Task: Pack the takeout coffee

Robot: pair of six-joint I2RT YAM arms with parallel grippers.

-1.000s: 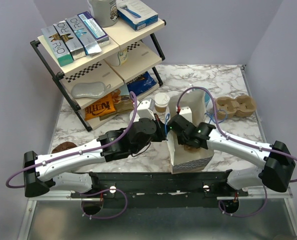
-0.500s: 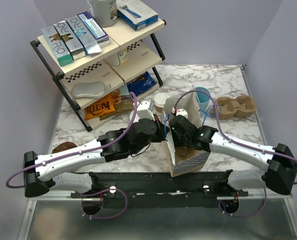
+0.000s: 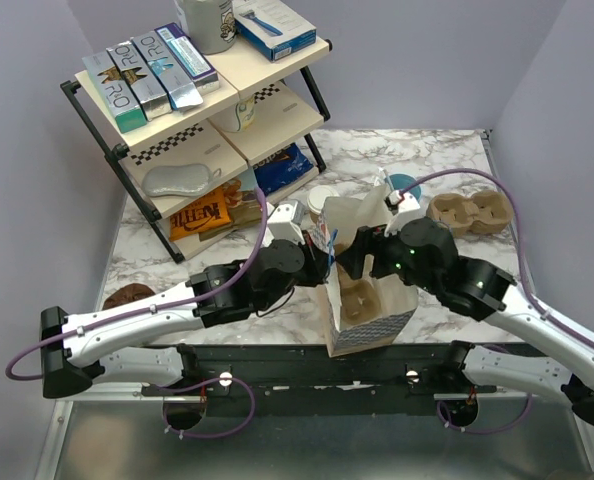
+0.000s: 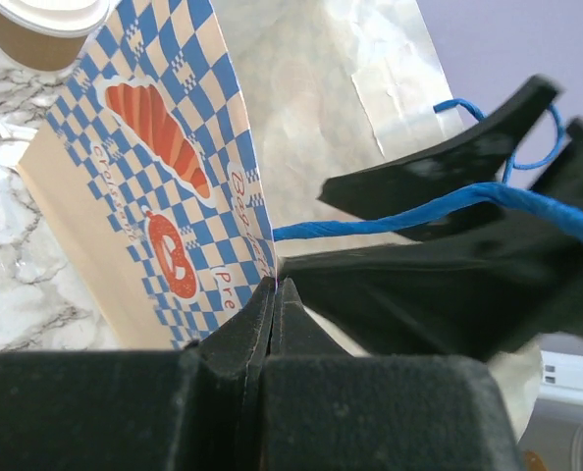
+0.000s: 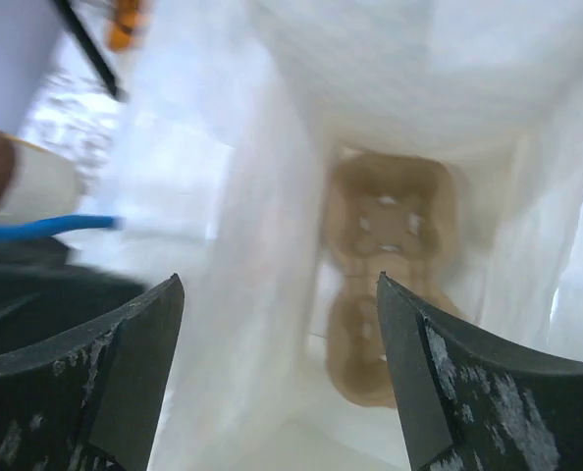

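The left claw (image 4: pixel 275 287) was clenched on the rim of the paper bag (image 4: pixel 164 147), holding its mouth apart. The right claw (image 5: pixel 280 299) hung released over the opening, above a cardboard tray (image 5: pixel 385 265) lying inside. The coffee (image 3: pixel 322 198) stood on the table (image 3: pixel 447 150) just behind the bag, unpacked. If the pinch slipped, the bag could sag shut or tip. The tray possibly lay crooked, so a cup set there might topple.

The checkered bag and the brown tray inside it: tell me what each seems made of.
The blue-and-white checkered bag looks like thin matte paper: crisp folds, wrinkled plain white inside. The brown cup tray inside it looks like moulded pulp fibre, dull with rounded pressed wells, though the wrist view is blurred.
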